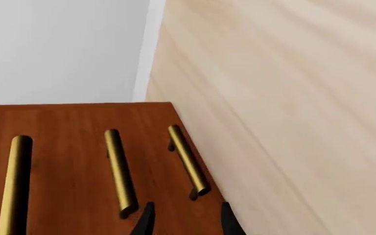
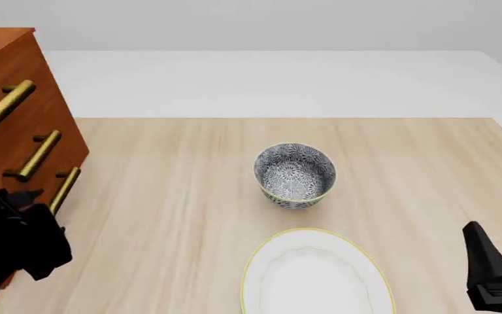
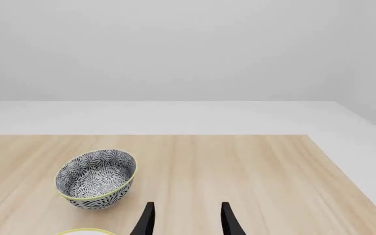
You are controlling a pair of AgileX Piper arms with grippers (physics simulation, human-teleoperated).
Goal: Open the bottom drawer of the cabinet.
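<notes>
At the table's left edge stands the cabinet [image 2: 11,111], its bottom drawer [image 2: 46,203] closed; the left gripper [image 1: 184,220], fingers spread, hangs just before the lowest handle [image 1: 188,160], not touching.

Front view overhead; wrist views low, left close on cabinet [image 1: 77,147].

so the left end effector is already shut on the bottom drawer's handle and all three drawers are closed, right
Not quite. In the left wrist view the left end effector is open, short of the bottom drawer handle, gripping nothing. All three drawers of the cabinet do look closed.
</notes>
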